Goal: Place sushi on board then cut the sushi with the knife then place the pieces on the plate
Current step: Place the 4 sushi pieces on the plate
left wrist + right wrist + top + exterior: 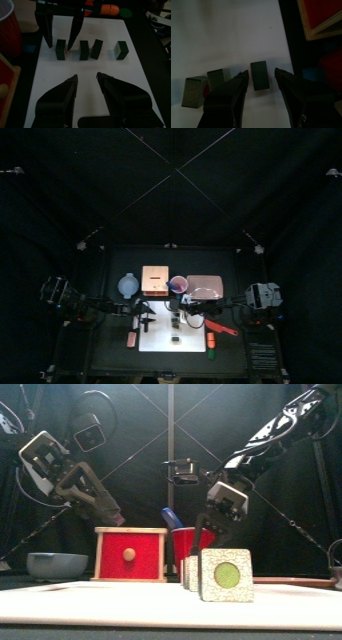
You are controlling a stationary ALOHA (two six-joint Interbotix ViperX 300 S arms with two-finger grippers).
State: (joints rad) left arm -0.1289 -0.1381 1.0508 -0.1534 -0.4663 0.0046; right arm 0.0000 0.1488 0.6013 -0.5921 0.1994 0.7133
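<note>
Black tabletop (214, 260) carries a white cutting board (127, 85) by its front edge, with four dark green sushi pieces (88, 49) standing in a row on it. Over the end piece (60, 50) nearest the board's back edge, the right gripper (261, 71) hangs with jaws spread on either side. Above the board, the left gripper (87, 75) hovers, spread and empty.

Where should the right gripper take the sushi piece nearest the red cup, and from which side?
Probably from straight above, jaws on its two broad flat faces. The sushi piece stands upright on the white board, with a gap to its neighbour for one jaw; the right gripper hangs open over it.
</note>
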